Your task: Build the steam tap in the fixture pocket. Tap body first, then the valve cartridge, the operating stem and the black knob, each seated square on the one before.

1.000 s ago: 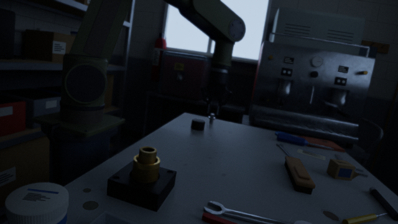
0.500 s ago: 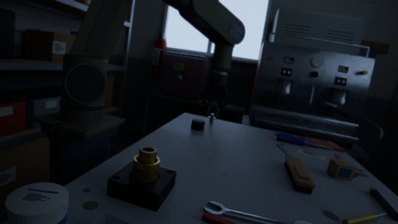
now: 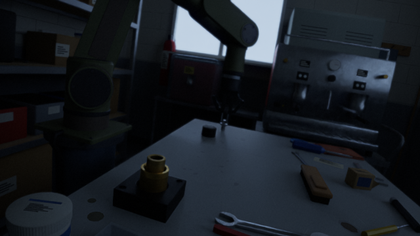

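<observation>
A small steel operating stem (image 3: 223,124) stands upright at the far edge of the table, and I grip it between the fingers of my gripper (image 3: 224,120), which reaches straight down over it. The black knob (image 3: 209,131) sits on the table just to its left. Near the front left, the black fixture block (image 3: 149,197) carries the brass tap body (image 3: 154,179) in its pocket, with the narrower brass valve cartridge (image 3: 156,162) seated upright on top of it.
A white jar (image 3: 38,213) stands at the front left corner. A brush block (image 3: 315,187), a blue-handled screwdriver (image 3: 308,147), a small yellow box (image 3: 360,178) and a wrench (image 3: 252,224) lie on the right and front. An espresso machine (image 3: 331,91) rises behind.
</observation>
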Controlling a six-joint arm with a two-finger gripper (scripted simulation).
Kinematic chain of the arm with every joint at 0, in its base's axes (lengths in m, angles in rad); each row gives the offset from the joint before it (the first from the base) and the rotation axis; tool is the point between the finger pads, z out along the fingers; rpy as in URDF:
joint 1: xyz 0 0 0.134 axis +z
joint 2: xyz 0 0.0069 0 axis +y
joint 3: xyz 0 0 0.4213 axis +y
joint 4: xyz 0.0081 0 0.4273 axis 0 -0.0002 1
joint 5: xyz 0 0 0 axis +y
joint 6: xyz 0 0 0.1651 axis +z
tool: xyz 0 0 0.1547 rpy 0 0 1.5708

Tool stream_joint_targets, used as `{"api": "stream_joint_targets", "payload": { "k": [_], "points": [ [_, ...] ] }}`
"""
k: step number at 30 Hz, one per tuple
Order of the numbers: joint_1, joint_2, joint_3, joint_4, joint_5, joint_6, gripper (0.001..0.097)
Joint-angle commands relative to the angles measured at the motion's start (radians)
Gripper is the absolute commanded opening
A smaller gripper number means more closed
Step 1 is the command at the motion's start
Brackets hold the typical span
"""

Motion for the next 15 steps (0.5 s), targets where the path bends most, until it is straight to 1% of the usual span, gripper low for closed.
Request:
{"api": "stream_joint_targets", "payload": {
  "k": [1,5,15],
  "points": [
    [0.000,-0.001,-0.001,0.000,0.000,0.000,0.0155],
    [0.000,0.000,0.000,0.000,0.000,0.000,0.0080],
    [0.000,0.000,0.000,0.000,0.000,0.000,0.0080]
  ]
}}
